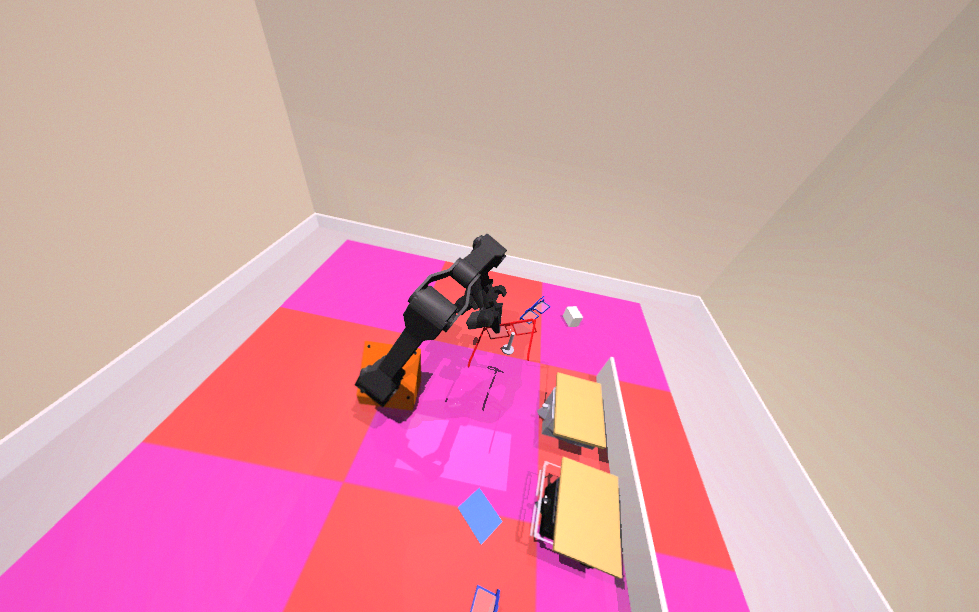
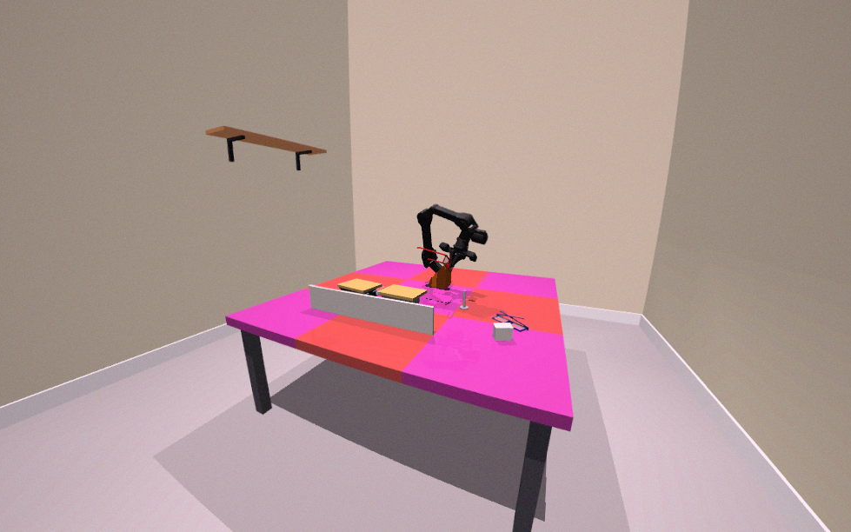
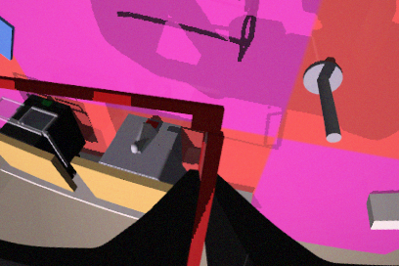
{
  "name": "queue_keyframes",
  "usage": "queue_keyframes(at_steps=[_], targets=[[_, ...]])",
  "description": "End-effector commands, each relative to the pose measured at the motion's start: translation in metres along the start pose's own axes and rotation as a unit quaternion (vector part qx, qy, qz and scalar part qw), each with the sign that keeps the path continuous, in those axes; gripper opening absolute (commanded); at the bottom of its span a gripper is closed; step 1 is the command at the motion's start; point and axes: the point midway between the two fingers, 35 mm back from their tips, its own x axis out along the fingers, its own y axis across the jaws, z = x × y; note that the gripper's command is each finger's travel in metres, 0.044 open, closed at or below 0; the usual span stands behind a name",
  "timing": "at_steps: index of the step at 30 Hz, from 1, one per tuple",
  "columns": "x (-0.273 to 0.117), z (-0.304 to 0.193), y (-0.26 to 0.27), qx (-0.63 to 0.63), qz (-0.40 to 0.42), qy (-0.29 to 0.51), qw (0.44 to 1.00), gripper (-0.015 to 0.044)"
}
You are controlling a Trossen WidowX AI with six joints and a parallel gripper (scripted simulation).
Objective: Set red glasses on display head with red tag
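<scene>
My gripper (image 1: 498, 328) (image 2: 449, 264) (image 3: 201, 179) is shut on the red glasses (image 1: 531, 341) (image 2: 431, 251) (image 3: 112, 99) at the front frame and holds them above the table. In the top view the temples point toward its lower edge. In the wrist view one temple crosses in front of the two heads. The grey head (image 1: 547, 414) (image 3: 119, 145) shows a small red patch and a protruding nose. The black head (image 1: 549, 506) (image 3: 66, 128) bears a green tag and has a pale frame around it. The glasses touch neither head. Their far temple is out of the wrist view.
Yellow boards (image 1: 580, 411) (image 2: 402, 292) stand over the heads, before a grey wall (image 1: 629, 449) (image 2: 375, 315). A small post (image 1: 508, 350) (image 2: 463, 306) (image 3: 329, 109) stands below the glasses. Blue glasses (image 1: 534, 311), a white block (image 1: 572, 315) (image 2: 502, 332) and a blue card (image 1: 479, 515) lie around.
</scene>
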Motion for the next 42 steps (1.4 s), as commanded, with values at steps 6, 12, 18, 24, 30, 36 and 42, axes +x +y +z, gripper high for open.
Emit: queue_keyframes(at_steps=[6, 12, 18, 24, 30, 36, 42], targets=[[0.009, -0.002, 0.013, 0.186, 0.005, -0.029, 0.982, 0.0000], [0.013, -0.003, 0.021, 0.300, 0.011, -0.044, 0.953, 0.0000], [0.018, -0.005, 0.029, 0.410, 0.021, -0.058, 0.910, 0.0000], [0.023, -0.006, 0.036, 0.513, 0.033, -0.071, 0.855, 0.0000], [0.027, -0.006, 0.044, 0.609, 0.048, -0.080, 0.787, 0.0000], [0.032, -0.007, 0.052, 0.697, 0.066, -0.088, 0.709, 0.0000], [0.036, -0.007, 0.059, 0.774, 0.085, -0.092, 0.620, 0.0000]])
